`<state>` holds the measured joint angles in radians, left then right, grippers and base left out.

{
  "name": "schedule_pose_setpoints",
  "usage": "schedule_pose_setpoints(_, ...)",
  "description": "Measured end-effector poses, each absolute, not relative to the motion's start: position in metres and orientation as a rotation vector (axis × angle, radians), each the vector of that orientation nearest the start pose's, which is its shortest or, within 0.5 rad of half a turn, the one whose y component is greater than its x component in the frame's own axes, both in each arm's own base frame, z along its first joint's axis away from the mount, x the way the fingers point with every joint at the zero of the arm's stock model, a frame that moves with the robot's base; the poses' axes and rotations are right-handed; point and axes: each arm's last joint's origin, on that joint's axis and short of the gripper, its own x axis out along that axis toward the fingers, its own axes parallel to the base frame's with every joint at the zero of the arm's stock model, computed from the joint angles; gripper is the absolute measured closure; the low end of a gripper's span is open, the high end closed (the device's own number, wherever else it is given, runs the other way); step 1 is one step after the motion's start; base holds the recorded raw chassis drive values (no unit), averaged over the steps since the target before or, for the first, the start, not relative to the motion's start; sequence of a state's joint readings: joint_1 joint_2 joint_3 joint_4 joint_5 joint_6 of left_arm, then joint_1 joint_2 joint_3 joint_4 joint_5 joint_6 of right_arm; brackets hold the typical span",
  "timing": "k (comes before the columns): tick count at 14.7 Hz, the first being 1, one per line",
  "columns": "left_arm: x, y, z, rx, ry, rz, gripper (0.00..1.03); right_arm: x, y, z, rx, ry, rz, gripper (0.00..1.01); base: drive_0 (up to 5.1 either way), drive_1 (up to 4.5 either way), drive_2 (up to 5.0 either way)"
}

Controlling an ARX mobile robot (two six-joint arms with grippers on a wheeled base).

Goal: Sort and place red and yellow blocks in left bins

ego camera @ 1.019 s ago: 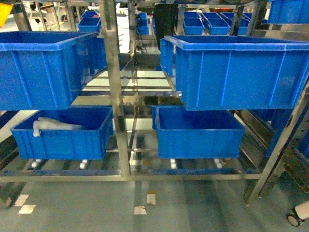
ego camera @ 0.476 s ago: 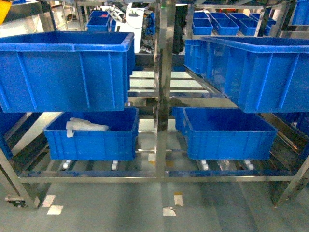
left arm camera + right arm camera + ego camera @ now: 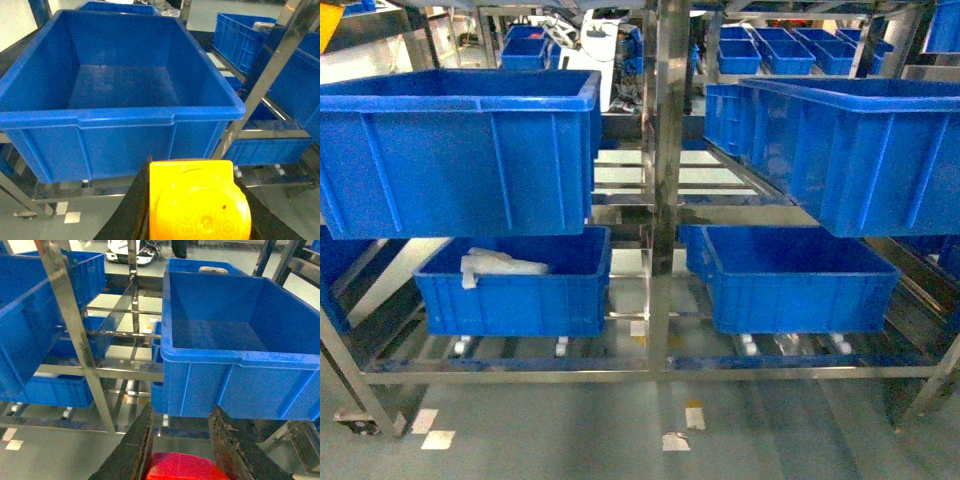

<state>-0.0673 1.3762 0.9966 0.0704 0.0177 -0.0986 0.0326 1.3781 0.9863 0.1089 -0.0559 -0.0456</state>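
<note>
Facing the steel rack (image 3: 665, 180), the head view shows four large blue crates: the upper left bin (image 3: 460, 150) and upper right bin (image 3: 850, 150) on the top level, the lower left bin (image 3: 510, 290) and lower right bin (image 3: 795, 285) beneath. A vertical steel post separates the left pair from the right pair. White wrapped material (image 3: 495, 265) lies in the lower left bin.

Left tool (image 3: 192, 200): closed on the yellow block (image 3: 195, 205), held at the near edge of the left wrist view, just short of the upper left bin's near rim (image 3: 125, 117). That bin's interior is open from above; a slanted steel brace (image 3: 260, 80) crosses to its right.

Right tool (image 3: 182, 440): closed on the red block (image 3: 185, 467), held near and below the rim of the upper right bin (image 3: 240, 360). Open floor (image 3: 620, 430) lies in front of the rack.
</note>
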Motion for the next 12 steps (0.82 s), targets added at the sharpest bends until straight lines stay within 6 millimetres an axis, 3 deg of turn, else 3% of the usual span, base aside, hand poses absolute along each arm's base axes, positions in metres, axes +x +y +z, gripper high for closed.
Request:
schedule_pose_setpoints(9, 0.3099, -0.0219, 0.2977, -0.09, 0.316, -0.072, 0.76, 0.3116, 0.0117, 0.297, -0.042, 0.283, 0.094, 0.73, 0.0, 4.3, -4.3)
schedule_pose_setpoints(12, 0.3103, -0.0211, 0.2976, -0.09, 0.315, -0.067, 0.76, 0.3128, 0.0119, 0.2954, -0.042, 0.288, 0.096, 0.73, 0.0, 0.38, -0.4)
